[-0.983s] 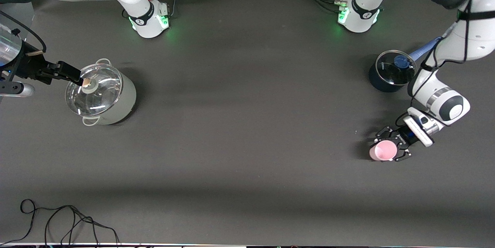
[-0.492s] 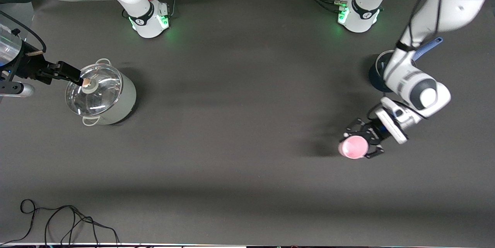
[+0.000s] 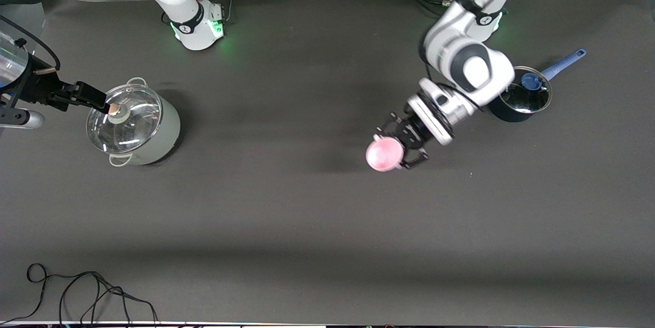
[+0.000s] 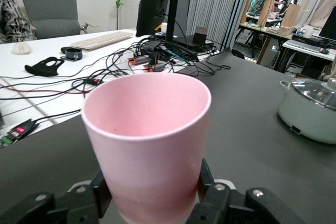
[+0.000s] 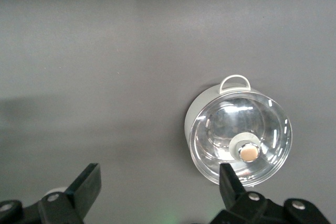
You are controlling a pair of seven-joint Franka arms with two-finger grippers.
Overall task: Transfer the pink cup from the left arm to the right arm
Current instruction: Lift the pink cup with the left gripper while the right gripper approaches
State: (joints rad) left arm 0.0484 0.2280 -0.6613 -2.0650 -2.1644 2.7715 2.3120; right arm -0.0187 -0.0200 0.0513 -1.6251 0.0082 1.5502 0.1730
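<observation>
While my left gripper (image 3: 404, 145) is clamping the cup (image 3: 384, 154) mid-frame, I'm keeping it upright, my gaping, empty right gripper (image 5: 157, 187) hanging over the lidded pot mid-left.

cup (image 3: 384, 154) pale pink; table (image 3: 286, 205) dark grey; saucepan (image 3: 518, 102) navy blue

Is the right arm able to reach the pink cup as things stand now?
Probably not yet: the pink cup is held up by the left end effector over mid-table, while the open right end effector hangs over the lidded grey pot.
</observation>
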